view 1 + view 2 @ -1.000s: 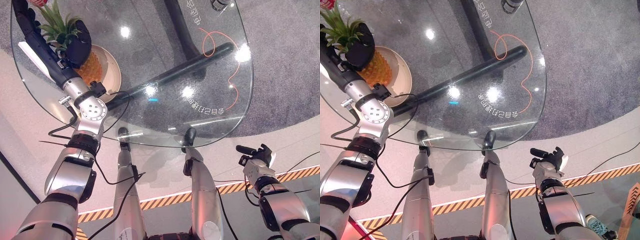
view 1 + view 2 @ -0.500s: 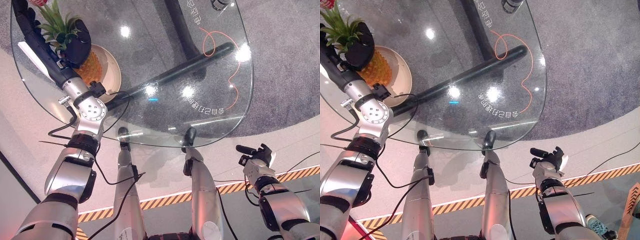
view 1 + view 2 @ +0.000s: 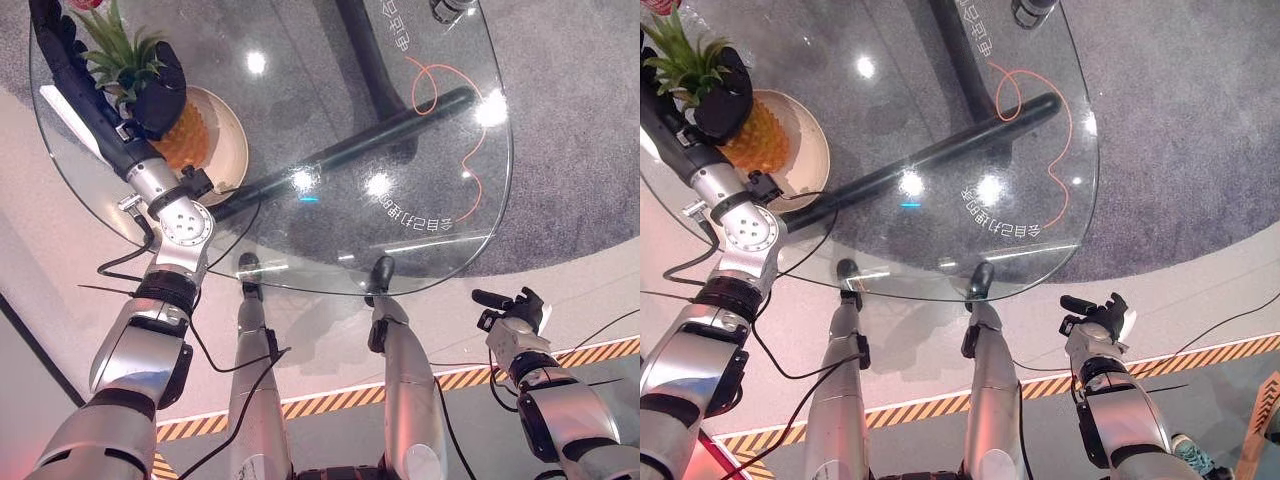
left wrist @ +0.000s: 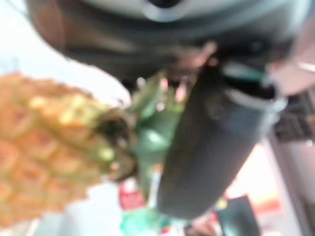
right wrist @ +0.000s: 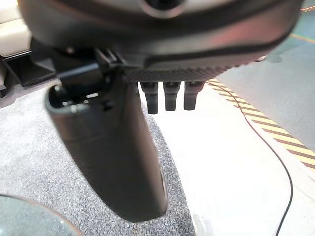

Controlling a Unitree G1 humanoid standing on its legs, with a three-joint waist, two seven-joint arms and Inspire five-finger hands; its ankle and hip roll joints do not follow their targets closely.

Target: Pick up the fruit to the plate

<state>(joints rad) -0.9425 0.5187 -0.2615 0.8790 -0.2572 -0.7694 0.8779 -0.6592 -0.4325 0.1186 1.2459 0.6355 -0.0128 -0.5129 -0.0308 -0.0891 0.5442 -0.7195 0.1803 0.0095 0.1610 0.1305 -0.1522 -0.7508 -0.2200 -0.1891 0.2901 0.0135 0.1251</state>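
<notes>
A pineapple [image 3: 185,135] with a green crown [image 3: 120,50] rests on a cream plate [image 3: 232,150] at the far left of the glass table [image 3: 400,200]. My left hand [image 3: 155,85] is open round the pineapple's crown. In the left wrist view the orange fruit [image 4: 44,147] and its leaves [image 4: 152,132] lie against the thumb [image 4: 211,147]. My right hand [image 3: 515,310] hangs below the table's near edge at the lower right, holding nothing, fingers relaxed [image 5: 167,96].
A black table base [image 3: 350,150] shows through the glass. An orange line printed on the glass curls along the right side. A dark object [image 3: 450,8] stands at the far edge. Striped floor tape [image 3: 330,400] runs along the near side.
The whole picture has shifted a little. The left hand stays open round the pineapple's crown over the plate, and the right hand has not moved.
</notes>
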